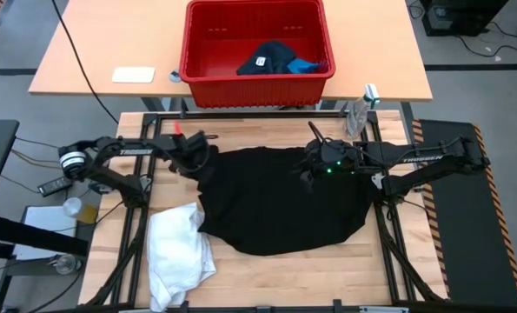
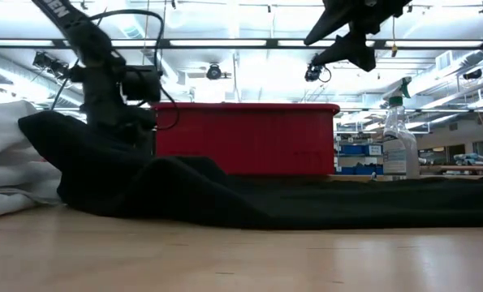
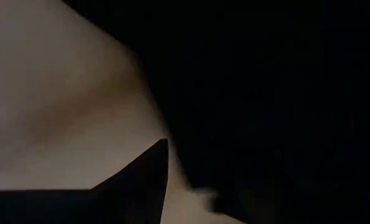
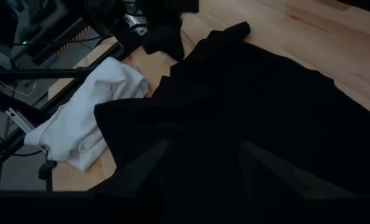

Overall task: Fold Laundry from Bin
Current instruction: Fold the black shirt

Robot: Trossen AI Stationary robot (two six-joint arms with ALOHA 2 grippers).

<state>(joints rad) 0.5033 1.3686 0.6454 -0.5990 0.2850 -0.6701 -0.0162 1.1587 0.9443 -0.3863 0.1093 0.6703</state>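
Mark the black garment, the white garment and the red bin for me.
black garment [image 1: 280, 204], high view, middle of the spread cloth.
white garment [image 1: 178, 252], high view, centre of the crumpled pile.
red bin [image 1: 256, 6], high view, far rim.

long ceiling strip lights [image 2: 249, 45] over shelving [image 2: 355, 150], grey floor [image 1: 6, 69] around the light wooden table [image 1: 110, 52]

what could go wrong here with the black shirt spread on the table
The left gripper sits at the black garment's far-left corner, where the cloth is bunched; a pull from there may drag the whole garment instead of flattening it. The white garment touches its near-left edge and could get swept along or pushed off the table.
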